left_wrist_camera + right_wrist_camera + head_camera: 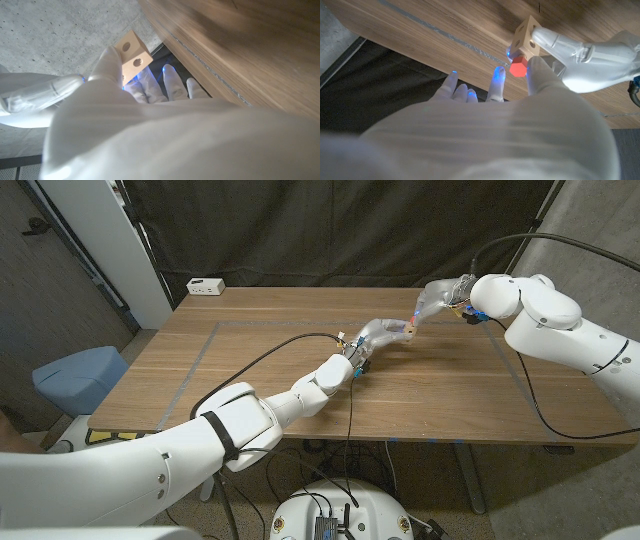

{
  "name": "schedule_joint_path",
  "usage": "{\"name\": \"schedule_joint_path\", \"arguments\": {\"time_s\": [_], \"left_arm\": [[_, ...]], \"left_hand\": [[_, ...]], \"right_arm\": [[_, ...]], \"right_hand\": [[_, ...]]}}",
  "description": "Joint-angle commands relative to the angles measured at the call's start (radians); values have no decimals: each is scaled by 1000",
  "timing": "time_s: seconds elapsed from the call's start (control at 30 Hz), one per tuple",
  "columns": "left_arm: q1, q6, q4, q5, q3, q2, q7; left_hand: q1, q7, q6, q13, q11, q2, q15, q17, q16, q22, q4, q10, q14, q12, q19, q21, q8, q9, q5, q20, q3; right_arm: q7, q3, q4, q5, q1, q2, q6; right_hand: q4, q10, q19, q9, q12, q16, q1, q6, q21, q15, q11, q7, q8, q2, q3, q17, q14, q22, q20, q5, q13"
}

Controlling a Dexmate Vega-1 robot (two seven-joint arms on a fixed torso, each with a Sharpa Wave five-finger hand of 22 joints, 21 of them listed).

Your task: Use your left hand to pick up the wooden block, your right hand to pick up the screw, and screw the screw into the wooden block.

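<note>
Left robot hand (pixel 378 336) grips wooden block (pixel 402 330) above worktop (pixel 250 360); right robot hand (pixel 438 300) is partly open around red screw (pixel 518 66) at the block.

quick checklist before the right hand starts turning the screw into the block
1. Left hand holds the wooden block off the table: ok.
2. Right hand holds the red screw: not yet.
3. Screw head sits right against the block: ok.
4. Screw tip seated in a hole: cannot tell, hidden.
5. Free holes on the block's other faces are unblocked: ok.
6. Screw in line with the hole: cannot tell.
</note>
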Motion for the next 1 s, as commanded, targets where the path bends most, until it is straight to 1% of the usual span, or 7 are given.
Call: {"name": "schedule_joint_path", "arguments": {"time_s": [0.03,0.23,0.33,0.47,0.57,0.8,1.0], "left_arm": [[-6,20,4,-9,0,-3,-11],[-9,24,5,-10,2,-3,-12],[-9,23,5,-10,3,-2,-10],[-10,22,5,-10,4,-2,-11],[-10,21,5,-10,5,-2,-9],[-9,17,4,-8,7,-1,-7],[-9,11,3,-5,9,-1,-4]], "left_hand": [[12,-8,18,4,-2,28,-118,2,-5,2,13,14,9,8,9,6,9,3,6,3,20],[12,-9,18,4,-1,28,-119,2,-5,2,14,14,9,8,10,6,10,3,6,2,20],[12,-9,19,4,-1,27,-118,2,-5,2,13,15,10,8,10,6,10,3,6,2,20],[11,-7,18,3,-1,28,-118,2,-5,2,14,14,10,7,9,6,9,3,6,2,21],[12,-8,18,3,-1,28,-118,2,-6,2,13,14,9,7,9,6,9,3,7,1,21],[12,-9,18,4,-2,27,-119,2,-6,3,13,14,9,7,9,6,9,3,6,0,20],[13,-10,20,3,-2,27,-118,3,-6,3,13,14,8,7,9,6,10,3,7,0,21]], "right_arm": [[-15,-3,19,-5,-1,17,6],[-30,-1,24,-3,-6,20,11],[-34,1,25,-1,-8,20,13],[-37,-1,26,-4,-9,22,12],[-39,1,27,0,-10,22,15],[-49,2,25,-2,-16,22,10],[-70,11,20,3,-29,19,14]], "right_hand": [[7,15,7,7,10,9,7,19,8,-4,-4,-1,12,9,4,4,13,2,-5,-4,3],[7,26,14,11,13,12,12,40,10,-9,-8,-3,25,13,4,4,19,2,-7,-5,3],[7,34,19,14,14,14,13,58,11,-12,-13,-10,35,13,4,5,26,2,-10,-5,3],[8,42,21,16,15,16,14,73,10,-13,-15,-9,44,16,5,6,29,2,-10,-5,2],[9,44,24,18,15,17,14,82,11,-14,-14,-8,49,16,5,6,33,2,-13,-5,2],[9,61,29,18,19,20,20,99,11,-21,-19,-17,59,24,9,7,41,2,-15,-4,1],[9,71,35,18,21,23,23,118,12,-27,-23,-21,69,28,8,8,47,2,-19,-5,0]]}}
